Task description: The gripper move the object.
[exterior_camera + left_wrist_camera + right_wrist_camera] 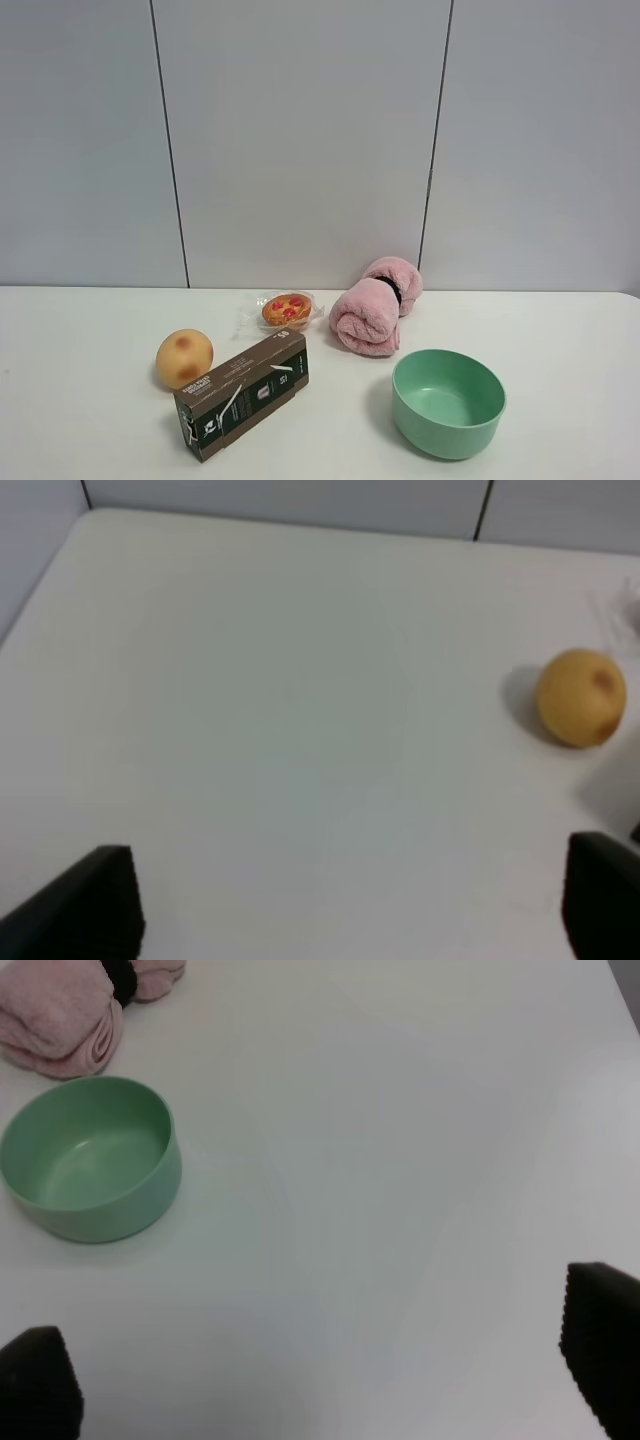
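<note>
The object, a round yellow-orange fruit (184,358) with reddish blotches, sits on the white table at the left, next to a dark carton. It also shows in the left wrist view (582,697), off to one side and well ahead of the fingers. My left gripper (350,920) is open and empty above bare table; only its two black fingertips (85,905) show. My right gripper (320,1390) is open and empty too, with its black fingertips (605,1345) wide apart over the table beside the green bowl (90,1157). Neither arm shows in the exterior high view.
A dark green-brown carton (241,393) lies diagonally just right of the fruit. A small wrapped tart (286,310) with red topping lies behind it. A rolled pink towel (372,306) lies at the back centre. The green bowl (447,402) stands at the front right.
</note>
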{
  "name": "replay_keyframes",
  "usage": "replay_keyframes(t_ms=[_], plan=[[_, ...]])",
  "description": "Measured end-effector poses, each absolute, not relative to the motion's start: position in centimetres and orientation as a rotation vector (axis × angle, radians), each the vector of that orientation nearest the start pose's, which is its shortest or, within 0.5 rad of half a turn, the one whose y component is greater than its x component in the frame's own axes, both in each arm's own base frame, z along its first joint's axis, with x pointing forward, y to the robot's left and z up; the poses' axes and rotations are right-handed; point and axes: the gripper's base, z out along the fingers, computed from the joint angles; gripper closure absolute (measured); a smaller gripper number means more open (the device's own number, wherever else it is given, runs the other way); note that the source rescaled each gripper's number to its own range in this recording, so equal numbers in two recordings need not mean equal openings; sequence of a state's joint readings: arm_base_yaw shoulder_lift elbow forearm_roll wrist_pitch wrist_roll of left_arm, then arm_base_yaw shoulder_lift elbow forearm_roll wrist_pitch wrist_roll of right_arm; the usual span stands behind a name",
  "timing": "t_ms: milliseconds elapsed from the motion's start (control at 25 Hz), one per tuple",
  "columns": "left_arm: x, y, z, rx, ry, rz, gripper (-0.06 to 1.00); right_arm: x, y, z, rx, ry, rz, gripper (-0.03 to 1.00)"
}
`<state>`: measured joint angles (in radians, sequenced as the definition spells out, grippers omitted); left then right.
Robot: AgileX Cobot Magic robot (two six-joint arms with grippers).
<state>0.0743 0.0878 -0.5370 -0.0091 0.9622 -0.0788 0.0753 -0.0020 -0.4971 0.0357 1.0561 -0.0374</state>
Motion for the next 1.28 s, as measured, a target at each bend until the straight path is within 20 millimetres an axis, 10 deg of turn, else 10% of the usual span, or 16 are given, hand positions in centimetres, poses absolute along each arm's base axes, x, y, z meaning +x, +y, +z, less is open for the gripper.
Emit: replay_keyframes(t_ms=[1280], plan=[[-0.6, -0.3, 27.9, -0.137, 2.024, -0.037, 0.09, -0.5, 0.2, 27.7, -0.116, 2.037, 0.066, -0.03]])
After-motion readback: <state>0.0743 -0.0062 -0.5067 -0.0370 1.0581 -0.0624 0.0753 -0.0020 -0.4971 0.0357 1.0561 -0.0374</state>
